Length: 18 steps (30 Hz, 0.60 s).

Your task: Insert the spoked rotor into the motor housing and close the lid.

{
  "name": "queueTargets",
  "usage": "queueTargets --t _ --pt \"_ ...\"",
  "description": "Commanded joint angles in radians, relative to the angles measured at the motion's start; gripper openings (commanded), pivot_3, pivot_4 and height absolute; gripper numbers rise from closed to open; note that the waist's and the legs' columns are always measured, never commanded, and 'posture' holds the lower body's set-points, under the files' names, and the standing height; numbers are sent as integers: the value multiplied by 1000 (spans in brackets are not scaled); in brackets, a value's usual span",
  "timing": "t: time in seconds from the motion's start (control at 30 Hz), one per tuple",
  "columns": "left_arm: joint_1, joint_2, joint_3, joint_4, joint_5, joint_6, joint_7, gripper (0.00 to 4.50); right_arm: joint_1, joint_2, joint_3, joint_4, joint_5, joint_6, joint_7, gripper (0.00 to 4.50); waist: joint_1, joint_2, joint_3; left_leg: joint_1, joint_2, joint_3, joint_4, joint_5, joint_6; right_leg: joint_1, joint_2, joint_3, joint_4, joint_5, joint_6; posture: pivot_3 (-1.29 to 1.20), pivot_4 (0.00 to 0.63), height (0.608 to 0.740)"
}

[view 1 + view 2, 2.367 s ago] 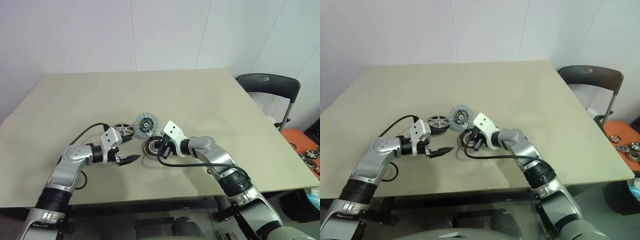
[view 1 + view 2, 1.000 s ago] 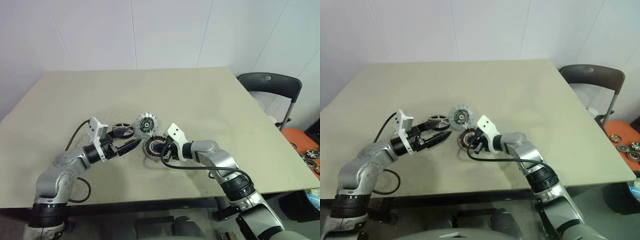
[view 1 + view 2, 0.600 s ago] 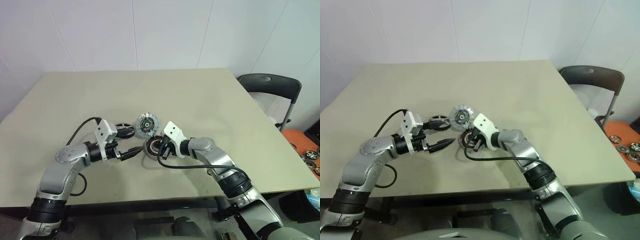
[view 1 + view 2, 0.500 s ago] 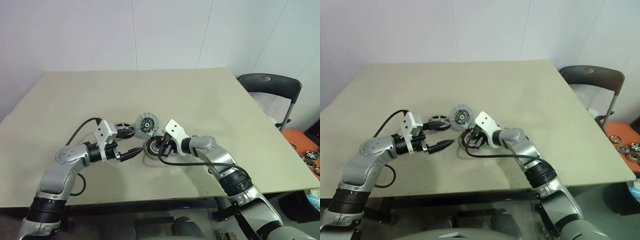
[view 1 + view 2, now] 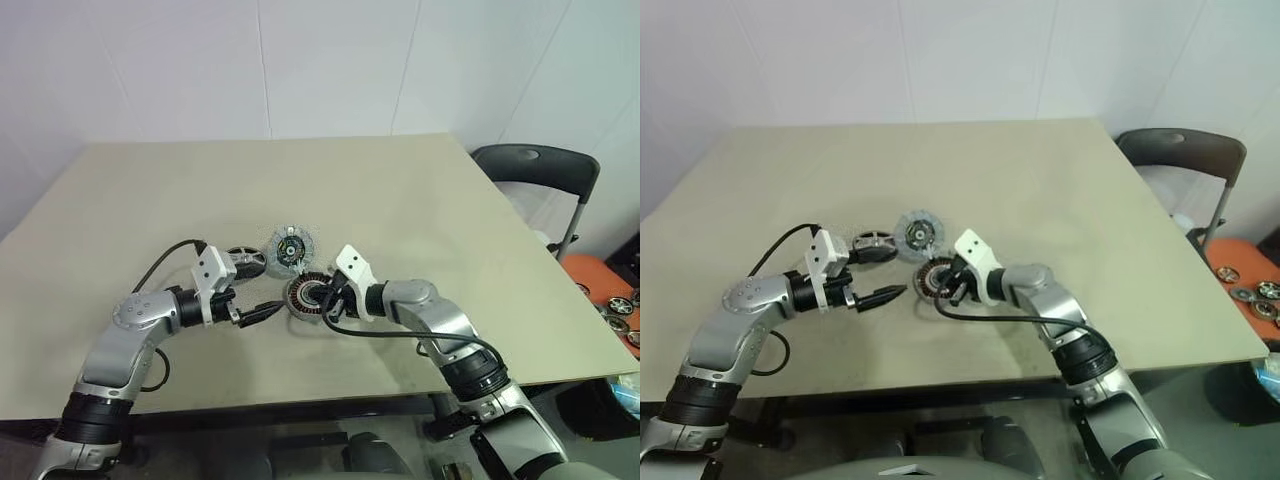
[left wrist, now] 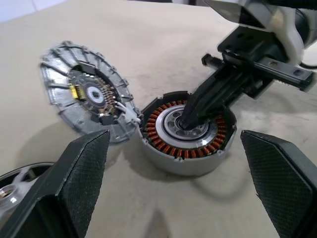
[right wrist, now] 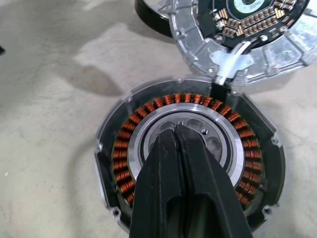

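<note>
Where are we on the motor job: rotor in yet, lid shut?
Nothing done yet. The rotor lies on the table, and the lid is open beside the housing. The shut right hand presses into the housing's centre; the open left hand holds nothing. Inserting and closing remain.

The spoked rotor (image 6: 15, 184) is cut off by the left wrist view's edge.

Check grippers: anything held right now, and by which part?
Nothing held. Left gripper is open and empty. Right gripper is shut, tips pressed into the motor housing's silver centre, not gripping it.
</note>
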Motion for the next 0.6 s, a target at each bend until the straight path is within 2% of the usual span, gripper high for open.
queueTargets --t 0.03,0.13,0.33,0.43,0.5,0.6 --pt "-25 -14 33 -5 -28 5 16 4500 -21 15 -28 -18 7 -21 -19 33 2 0 0 0 0 0 0 0 0 0 0 0 0 0 0 0 0 740" --pt "-36 -61 99 26 -83 55 91 4500 -31 26 -63 -19 28 -29 -28 33 4 0 0 0 0 0 0 0 0 0 0 0 0 0 0 0 0 740" --pt "-18 -147 365 121 -242 213 337 4500 -38 8 -93 7 19 -50 -33 33 1 0 0 0 0 0 0 0 0 0 0 0 1 1 1 0 0 740" --pt "14 -140 408 148 -252 279 395 4500 -53 -3 -109 28 19 -67 -30 33 2 0 0 0 0 -1 0 0 0 0 0 0 1 1 1 0 0 740" --pt "25 -131 414 162 -252 383 460 4500 -75 -18 -124 52 19 -83 -23 33 3 0 0 0 0 -1 0 0 0 0 0 0 0 1 1 0 0 740" --pt "7 -144 445 162 -332 538 515 4500 -107 -48 -138 94 11 -109 -10 33 6 -1 0 0 0 -1 1 0 0 0 0 -1 1 1 1 0 0 740"
